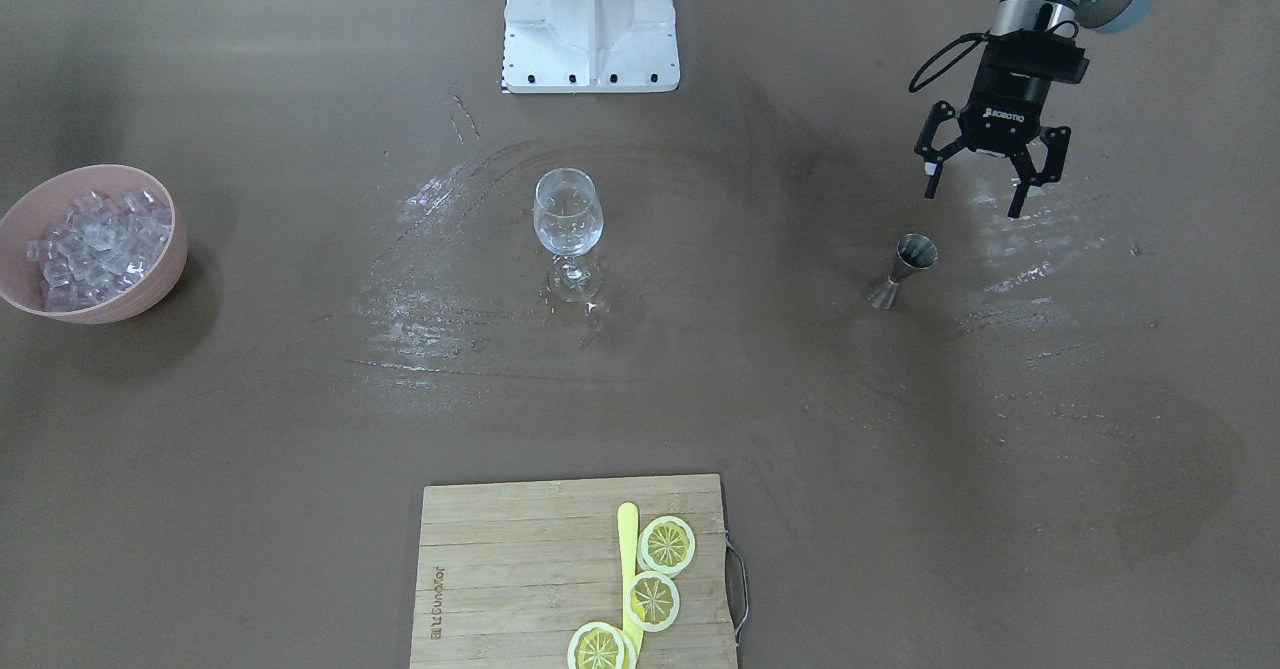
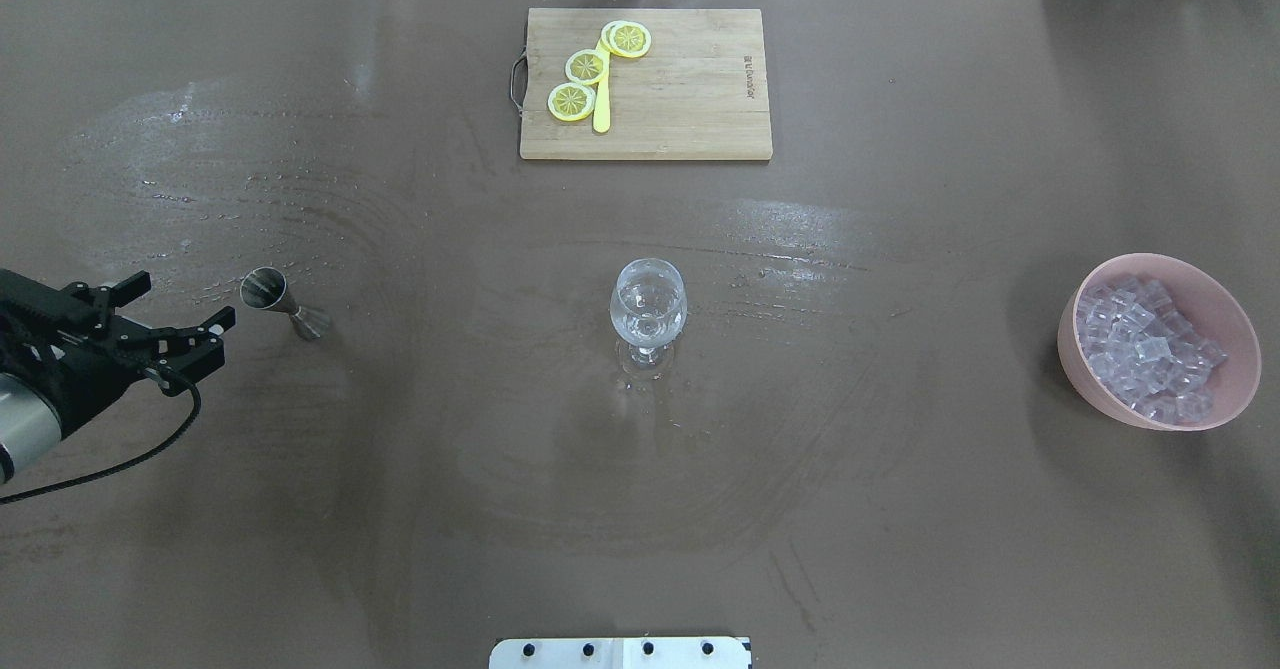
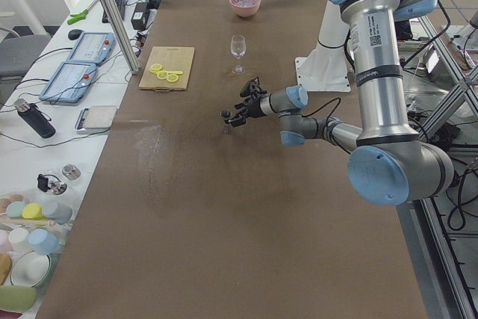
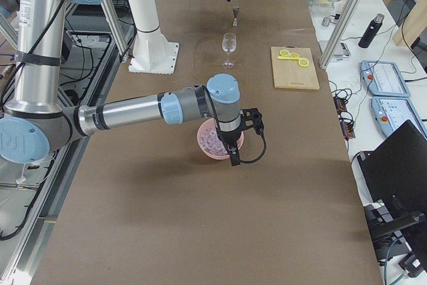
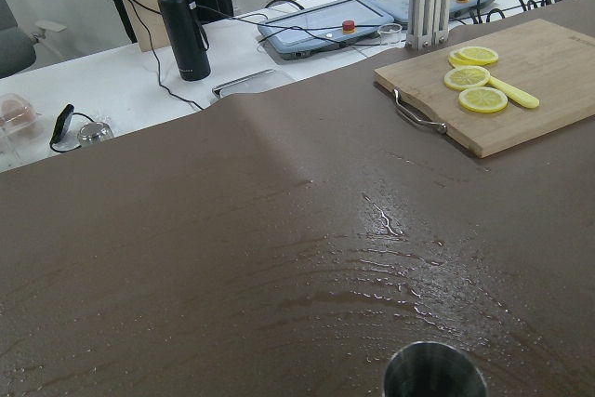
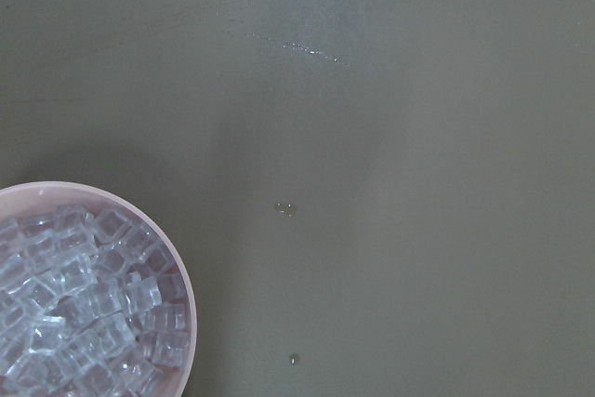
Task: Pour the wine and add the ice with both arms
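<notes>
- left gripper [image 1: 972,201] spread open just beside jigger [image 1: 905,269], desk's left end, set to grab it
- right gripper [image 4: 235,153] by ice [image 1: 95,244] in pink bowl [image 1: 150,294], desk's right end; open
- wine glass [image 1: 568,214] mid-desk

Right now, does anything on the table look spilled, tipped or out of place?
Yes: wet, shiny streaks smear the brown table around the clear stemmed wine glass and near the small steel jigger, like liquid spilled. Glass, jigger and pink bowl of ice cubes stand upright.
</notes>
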Motion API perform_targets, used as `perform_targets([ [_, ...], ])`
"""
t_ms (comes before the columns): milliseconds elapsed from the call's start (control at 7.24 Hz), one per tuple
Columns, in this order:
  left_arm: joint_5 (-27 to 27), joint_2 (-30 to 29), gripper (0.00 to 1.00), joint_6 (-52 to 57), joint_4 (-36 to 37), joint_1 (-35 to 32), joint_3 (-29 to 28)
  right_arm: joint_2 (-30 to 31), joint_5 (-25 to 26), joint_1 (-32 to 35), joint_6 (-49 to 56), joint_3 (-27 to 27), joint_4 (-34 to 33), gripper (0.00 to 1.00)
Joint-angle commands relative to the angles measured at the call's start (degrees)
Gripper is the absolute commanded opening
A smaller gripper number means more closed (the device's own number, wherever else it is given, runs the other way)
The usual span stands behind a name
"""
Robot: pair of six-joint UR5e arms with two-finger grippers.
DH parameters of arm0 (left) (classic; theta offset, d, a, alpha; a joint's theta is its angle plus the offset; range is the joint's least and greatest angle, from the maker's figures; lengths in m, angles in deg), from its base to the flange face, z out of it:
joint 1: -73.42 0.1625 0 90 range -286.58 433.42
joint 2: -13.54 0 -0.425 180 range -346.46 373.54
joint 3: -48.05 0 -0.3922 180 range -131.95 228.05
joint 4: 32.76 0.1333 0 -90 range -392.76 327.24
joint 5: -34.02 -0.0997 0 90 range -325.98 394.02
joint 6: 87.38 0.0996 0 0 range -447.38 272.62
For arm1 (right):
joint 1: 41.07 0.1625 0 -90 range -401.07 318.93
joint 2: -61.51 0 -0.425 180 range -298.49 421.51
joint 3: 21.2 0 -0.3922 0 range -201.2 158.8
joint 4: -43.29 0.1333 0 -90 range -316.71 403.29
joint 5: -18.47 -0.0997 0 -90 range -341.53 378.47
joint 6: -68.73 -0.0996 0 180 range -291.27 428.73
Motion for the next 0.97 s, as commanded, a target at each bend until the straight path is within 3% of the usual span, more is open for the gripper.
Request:
perform_targets([
  [0, -11.81, -3.38, 0.98, -5.95, -0.42, 8.52, -2.47, 0.00, 0.00, 0.00, 0.07, -0.01, -0.08, 0.99],
  [138, -14.56, -5.67, 0.98, -7.71, -0.60, 9.16, -5.10, 0.09, 0.00, 0.00, 0.07, -0.01, 0.01, 0.99],
  [415, -16.34, -5.34, 0.97, -8.08, -9.00, 9.17, -9.67, 0.00, 0.00, 0.00, -0.02, -0.01, 0.01, 0.99],
  [829, -19.42, -8.57, 0.97, -7.47, -8.08, 9.17, -11.44, 0.00, 0.09, 0.00, -0.02, -0.01, 0.01, 0.99],
])
